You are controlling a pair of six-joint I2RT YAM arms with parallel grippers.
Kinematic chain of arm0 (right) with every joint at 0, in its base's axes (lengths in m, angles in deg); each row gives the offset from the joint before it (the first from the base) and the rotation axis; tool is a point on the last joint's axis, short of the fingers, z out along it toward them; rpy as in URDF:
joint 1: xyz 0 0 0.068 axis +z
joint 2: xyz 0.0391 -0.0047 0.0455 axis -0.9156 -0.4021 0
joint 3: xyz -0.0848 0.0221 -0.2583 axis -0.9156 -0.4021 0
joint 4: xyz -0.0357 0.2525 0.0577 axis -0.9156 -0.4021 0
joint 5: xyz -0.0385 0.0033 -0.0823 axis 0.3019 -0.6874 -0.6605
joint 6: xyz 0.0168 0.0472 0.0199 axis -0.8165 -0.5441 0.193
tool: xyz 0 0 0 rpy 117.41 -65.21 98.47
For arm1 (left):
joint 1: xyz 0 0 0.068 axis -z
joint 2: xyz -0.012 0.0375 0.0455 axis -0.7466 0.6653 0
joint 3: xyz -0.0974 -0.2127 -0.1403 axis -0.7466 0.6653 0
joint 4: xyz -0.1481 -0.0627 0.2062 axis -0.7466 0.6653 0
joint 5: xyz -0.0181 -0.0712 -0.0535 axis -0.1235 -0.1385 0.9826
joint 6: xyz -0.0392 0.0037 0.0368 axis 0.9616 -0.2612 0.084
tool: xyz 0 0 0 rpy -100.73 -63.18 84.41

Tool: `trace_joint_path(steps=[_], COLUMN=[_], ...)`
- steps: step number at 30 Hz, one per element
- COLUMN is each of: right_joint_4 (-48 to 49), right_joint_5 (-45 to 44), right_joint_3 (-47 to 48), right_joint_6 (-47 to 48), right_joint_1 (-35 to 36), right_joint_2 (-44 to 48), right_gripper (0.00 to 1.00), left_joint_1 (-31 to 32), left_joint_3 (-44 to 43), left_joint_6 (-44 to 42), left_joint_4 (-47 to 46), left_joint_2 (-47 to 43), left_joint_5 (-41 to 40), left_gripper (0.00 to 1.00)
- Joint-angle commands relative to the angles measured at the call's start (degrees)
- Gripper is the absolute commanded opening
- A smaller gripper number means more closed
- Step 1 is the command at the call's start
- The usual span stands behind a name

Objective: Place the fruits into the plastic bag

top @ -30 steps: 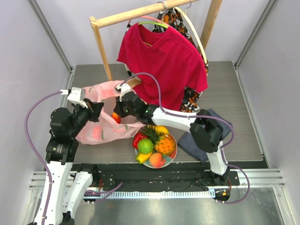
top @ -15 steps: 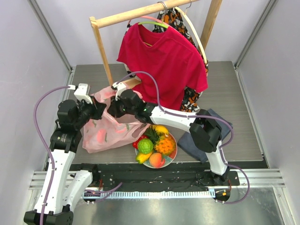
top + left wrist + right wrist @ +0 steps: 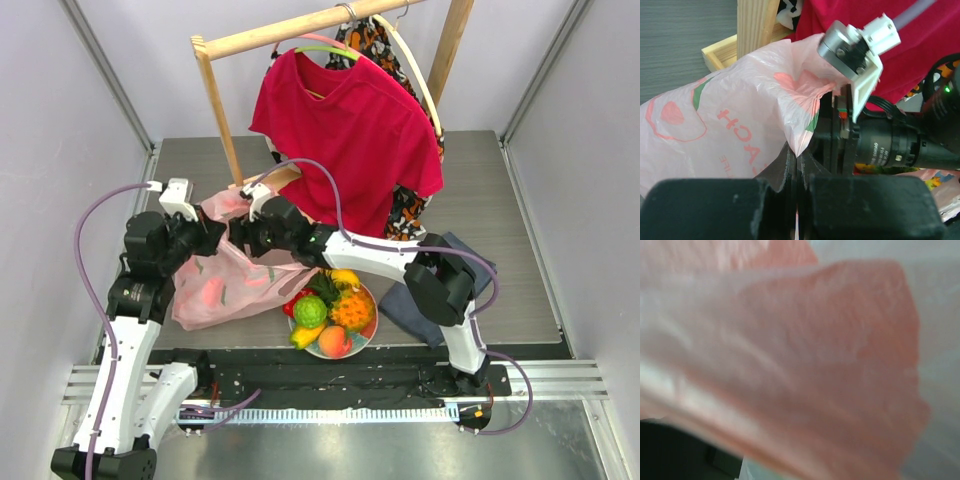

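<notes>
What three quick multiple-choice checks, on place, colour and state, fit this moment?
1. The plate sits: A) right of the bag, near edge; B) far-left corner; C) inside the bag.
2. The shirt is: A) blue; B) red; C) green.
3. The left gripper is: A) open over the plate; B) shut on the bag; C) open, touching nothing.
Answers: 1 A, the top view shows it beside the bag at the near edge; 2 B, plainly red in the top view; 3 B, its wrist view shows it pinching the plastic shut.
</notes>
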Motion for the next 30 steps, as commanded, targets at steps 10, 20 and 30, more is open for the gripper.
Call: trace_joint_path(steps=[10, 20, 30], right_joint_4=[1.61, -4.36, -19.81], right_joint_5=[-11.32, -21.17, -32.32], right_joint_3=[-9.35, -19.63, -30.01], right_joint_6=[7.57, 10.47, 4.68], right_joint_1=[0.54, 0.54, 7.20], right_joint_2=[21.17, 38.67, 50.45], right_gripper=[0.75, 0.77, 0.79], left_joint_1=[0.02, -0.07, -0.07], left_joint_3=[-1.09, -0.22, 0.66], left_joint_6=[-1.61, -1.61, -1.52], left_joint_4=[-0.03, -0.20, -0.73], left_joint_2=[-2.07, -4.71, -6.55], left_joint_5=[-6.71, -15.93, -19.20], left_gripper=[0.00, 0.00, 0.00])
